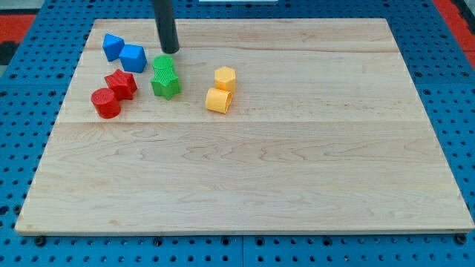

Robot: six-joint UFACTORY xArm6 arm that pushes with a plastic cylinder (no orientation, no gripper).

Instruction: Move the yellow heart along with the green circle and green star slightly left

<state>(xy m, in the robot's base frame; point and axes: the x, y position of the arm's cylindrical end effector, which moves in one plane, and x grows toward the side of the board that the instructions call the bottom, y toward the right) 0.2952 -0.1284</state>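
Observation:
My tip rests on the board at the view's upper left, just above the green circle. The green star touches the circle from below. The yellow heart lies to the right of the green star, apart from it. A yellow hexagon sits just above the heart, touching it. My tip touches no block; a small gap separates it from the green circle.
Two blue blocks lie left of my tip. A red star and a red cylinder lie left of the green star. The wooden board sits on a blue pegboard.

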